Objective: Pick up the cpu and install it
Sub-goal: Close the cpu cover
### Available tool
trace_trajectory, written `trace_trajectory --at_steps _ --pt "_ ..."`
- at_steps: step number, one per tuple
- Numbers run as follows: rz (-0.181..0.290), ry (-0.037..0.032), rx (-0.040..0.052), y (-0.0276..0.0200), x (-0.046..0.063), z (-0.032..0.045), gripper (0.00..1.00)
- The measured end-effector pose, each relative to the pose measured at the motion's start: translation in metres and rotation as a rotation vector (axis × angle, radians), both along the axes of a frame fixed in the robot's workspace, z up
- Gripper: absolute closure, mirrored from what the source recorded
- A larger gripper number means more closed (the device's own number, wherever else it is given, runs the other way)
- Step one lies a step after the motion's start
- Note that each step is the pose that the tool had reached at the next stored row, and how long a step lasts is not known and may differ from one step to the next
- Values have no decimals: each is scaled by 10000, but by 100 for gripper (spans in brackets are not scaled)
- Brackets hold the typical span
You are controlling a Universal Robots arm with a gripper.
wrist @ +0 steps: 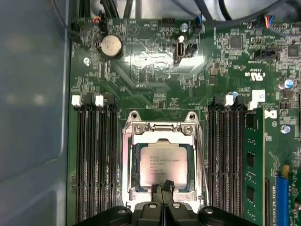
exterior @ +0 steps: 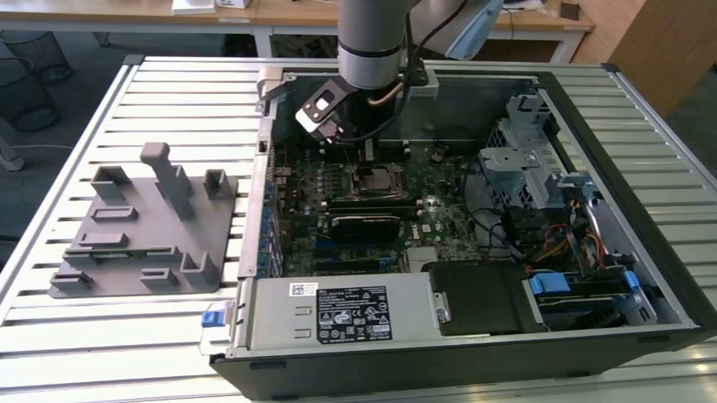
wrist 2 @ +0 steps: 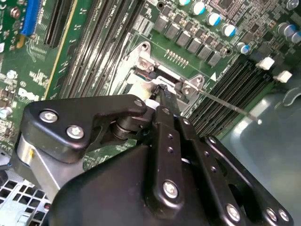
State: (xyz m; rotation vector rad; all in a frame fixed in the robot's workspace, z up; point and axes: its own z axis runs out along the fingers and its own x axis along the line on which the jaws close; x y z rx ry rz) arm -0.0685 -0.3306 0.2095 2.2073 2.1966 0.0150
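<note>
- cpu (wrist: 162, 165) lies flat inside the socket frame (wrist: 128, 160), directly below the hand (wrist: 162, 189), with its silver top facing up.
- I read the hand as pinched narrow, with the tips together at the chip's nearest edge and gripping nothing I can make out. I cannot tell whether they touch the cpu.
- My main worry is that the tips sit so close to the chip that a sideways nudge could skew it in the socket. A push on that one edge could tilt it against the contacts beneath.
- The thin lever (wrist 2: 225, 103) juts out just beside the hand, and I judge it could snag a finger on any swing that way.
- Memory slots (wrist: 94, 160) flank the hand on both sides, so there is little room to drift.
- The computer case (exterior: 627, 109) holds the motherboard (wrist: 155, 70), and the hand reaches down into it.
- The grey tray (exterior: 134, 243) stands on the worktop (exterior: 67, 327) outside the case, well apart from the hand.
</note>
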Motion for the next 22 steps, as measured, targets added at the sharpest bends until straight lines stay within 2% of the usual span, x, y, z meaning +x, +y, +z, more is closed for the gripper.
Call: trace_trajectory --at_steps 9,14,19,22 --pt "0 5 -6 2 -13 -113 89" --pt "0 -6 8 4 -17 -102 89" --pt "0 1 -1 4 -18 -20 89" --pt "0 -2 2 5 -34 -30 89"
